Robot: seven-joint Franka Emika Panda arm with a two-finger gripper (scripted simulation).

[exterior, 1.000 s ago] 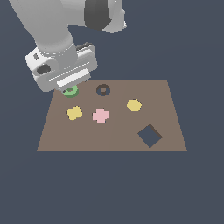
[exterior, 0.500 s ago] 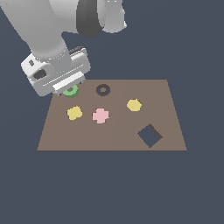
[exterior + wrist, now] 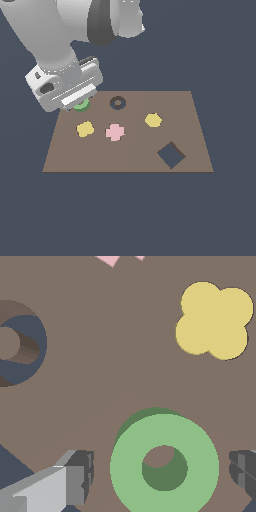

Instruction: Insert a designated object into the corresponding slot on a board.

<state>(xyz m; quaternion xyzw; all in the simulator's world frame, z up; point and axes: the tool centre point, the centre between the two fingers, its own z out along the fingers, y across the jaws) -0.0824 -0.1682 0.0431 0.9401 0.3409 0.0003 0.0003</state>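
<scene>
The green ring [image 3: 129, 466] lies flat on the brown board [image 3: 135, 150], near its far corner on the exterior view's left. My gripper [image 3: 160, 472] is open and straddles the ring, one finger on each side with a small gap to the ring's rim. In the exterior view the gripper [image 3: 76, 101] covers part of the ring [image 3: 82, 106]. The slot [image 3: 117, 103], a dark ring-shaped recess with a brown centre peg, is a short way to the exterior view's right of the ring; the wrist view shows the slot [image 3: 30, 348] too.
A yellow four-lobed piece [image 3: 85, 129] lies near the ring, also seen in the wrist view [image 3: 215, 321]. A pink cross [image 3: 115, 131], a second yellow piece [image 3: 153, 120] and a dark square hole [image 3: 171, 155] sit further along the board.
The gripper has shifted slightly toward the exterior view's left and come down over the green ring. The ring and the other pieces have not moved.
</scene>
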